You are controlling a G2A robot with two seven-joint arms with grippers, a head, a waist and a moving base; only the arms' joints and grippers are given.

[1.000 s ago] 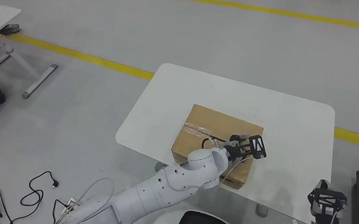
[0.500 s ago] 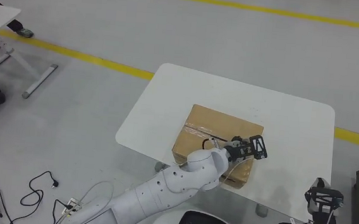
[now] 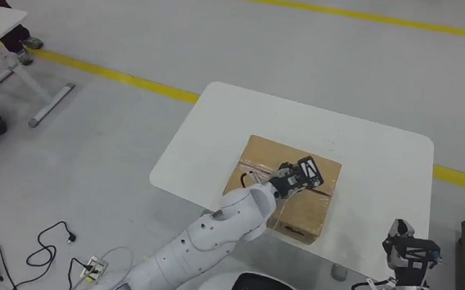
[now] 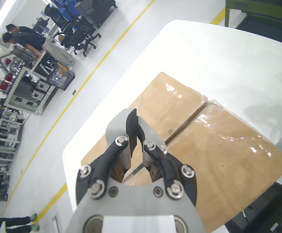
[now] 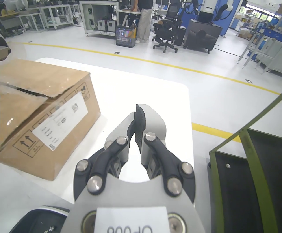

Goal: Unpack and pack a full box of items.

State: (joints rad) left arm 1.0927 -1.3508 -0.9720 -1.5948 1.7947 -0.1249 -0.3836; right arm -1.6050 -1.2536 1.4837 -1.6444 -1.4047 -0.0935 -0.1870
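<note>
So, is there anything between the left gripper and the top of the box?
Nothing visible does. The left gripper, its jaws shut, hangs directly over the box, close to the centre seam. Only clear tape lies on the flaps.

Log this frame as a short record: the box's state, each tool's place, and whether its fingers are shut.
box: cardboard box on the white table, flaps closed, clear tape on top
contents: hidden
left: left tool over the box top, shut; whether it pinches tape, cannot tell
right: right tool shut, holding nothing, at the table's near corner, apart from the box
</note>
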